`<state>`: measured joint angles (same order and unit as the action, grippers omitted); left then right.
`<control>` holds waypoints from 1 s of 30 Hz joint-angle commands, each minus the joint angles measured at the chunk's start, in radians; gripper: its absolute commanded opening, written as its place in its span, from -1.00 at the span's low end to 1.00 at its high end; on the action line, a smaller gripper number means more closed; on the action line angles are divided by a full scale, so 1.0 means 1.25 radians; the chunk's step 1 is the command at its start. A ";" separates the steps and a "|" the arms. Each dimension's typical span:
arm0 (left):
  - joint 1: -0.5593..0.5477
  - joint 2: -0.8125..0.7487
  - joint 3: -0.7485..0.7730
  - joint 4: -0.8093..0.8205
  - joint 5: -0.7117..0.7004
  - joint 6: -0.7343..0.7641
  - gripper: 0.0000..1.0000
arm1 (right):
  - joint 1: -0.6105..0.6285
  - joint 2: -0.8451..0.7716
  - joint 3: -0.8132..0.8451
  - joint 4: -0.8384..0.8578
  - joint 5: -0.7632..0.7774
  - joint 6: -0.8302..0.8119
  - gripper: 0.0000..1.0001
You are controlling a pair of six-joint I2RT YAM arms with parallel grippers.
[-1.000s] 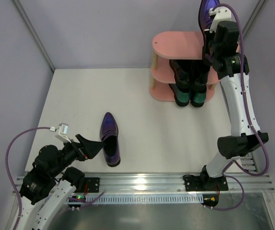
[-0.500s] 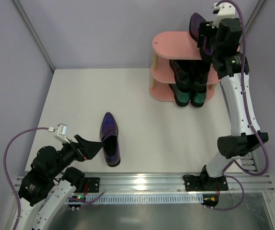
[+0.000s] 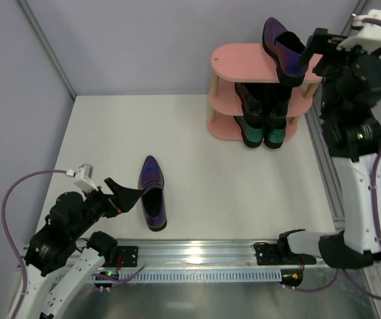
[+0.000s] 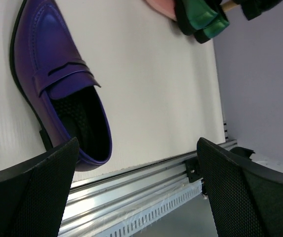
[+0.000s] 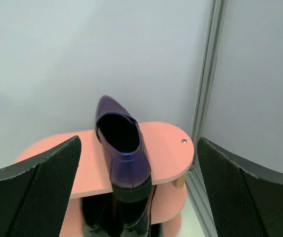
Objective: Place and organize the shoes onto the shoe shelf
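Right claw (image 5: 137, 145) has let go and pulled back; 1 purple shoe (image 3: 282, 41) now sits on the shelf (image 3: 240, 61) top.
Seen from above, that shoe lies at 9 o'clock of this claw, clear of its wide-spread fingers, heel at the board's front edge. Black pair (image 3: 260, 100) and green pair (image 3: 264, 136) fill the 2 tiers below. Left claw (image 3: 127, 193), equally wide and holding nothing, has the other purple shoe (image 3: 151, 193) on the table (image 3: 230, 186) just beside it at 3 o'clock.

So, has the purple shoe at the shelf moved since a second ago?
Yes. The purple shoe has come down from above the right end of the pink shelf onto its top board, toe toward the back wall.
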<state>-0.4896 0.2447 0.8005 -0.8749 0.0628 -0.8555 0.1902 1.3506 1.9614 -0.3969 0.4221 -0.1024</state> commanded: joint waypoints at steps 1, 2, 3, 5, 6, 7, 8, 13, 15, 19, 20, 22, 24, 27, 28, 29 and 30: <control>0.000 0.103 0.025 -0.056 -0.070 0.009 1.00 | 0.048 -0.178 -0.088 0.136 0.062 0.039 0.97; -0.001 0.121 0.023 -0.062 -0.081 0.001 0.99 | 0.062 -0.204 -0.111 0.135 0.062 0.050 0.99; -0.001 0.145 0.019 -0.067 -0.083 -0.003 0.99 | 0.091 -0.254 -0.149 0.109 0.061 0.074 0.99; -0.001 0.198 -0.002 -0.066 -0.076 -0.019 0.99 | 0.123 -0.297 -0.191 0.074 0.054 0.111 0.99; -0.001 0.210 -0.013 -0.060 -0.072 -0.026 0.99 | 0.140 -0.339 -0.249 0.050 0.048 0.143 1.00; -0.002 0.220 -0.025 -0.049 -0.069 -0.033 1.00 | 0.165 -0.366 -0.286 0.045 0.034 0.162 1.00; -0.001 0.238 -0.052 -0.034 -0.065 -0.040 0.99 | 0.172 -0.389 -0.324 0.040 0.024 0.176 0.99; -0.002 0.268 -0.119 0.009 -0.053 -0.069 0.78 | 0.207 -0.478 -0.521 -0.001 -0.101 0.277 1.00; -0.008 0.274 -0.137 0.036 -0.031 -0.069 0.82 | 0.258 -0.489 -0.589 -0.015 -0.112 0.287 0.99; -0.057 0.296 -0.151 0.086 -0.043 -0.074 0.94 | 0.361 -0.506 -0.696 -0.011 -0.047 0.282 1.00; -0.076 0.308 -0.148 0.089 -0.071 -0.076 0.96 | 0.389 -0.506 -0.726 -0.013 -0.032 0.292 0.99; -0.141 0.358 -0.132 0.097 -0.125 -0.083 0.99 | 0.411 -0.504 -0.752 -0.009 -0.027 0.297 0.99; -0.218 0.423 -0.106 0.096 -0.173 -0.089 0.99 | 0.450 -0.500 -0.781 -0.008 0.002 0.304 0.99; -0.268 0.501 -0.088 0.075 -0.266 -0.114 1.00 | 0.477 -0.500 -0.816 -0.013 0.021 0.320 0.99; -0.275 0.515 -0.087 0.061 -0.292 -0.122 0.99 | 0.480 -0.501 -0.823 -0.015 0.017 0.326 0.99; -0.275 0.523 -0.089 0.052 -0.307 -0.145 0.99 | 0.485 -0.504 -0.840 -0.011 0.013 0.330 0.99; -0.276 0.526 -0.094 0.046 -0.321 -0.157 0.99 | 0.497 -0.506 -0.846 -0.013 0.016 0.341 0.99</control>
<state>-0.8246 0.8913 0.6559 -0.8017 -0.1947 -0.9882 0.7891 0.7380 0.9257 -0.4431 0.4057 0.2783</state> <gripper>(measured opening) 0.996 0.996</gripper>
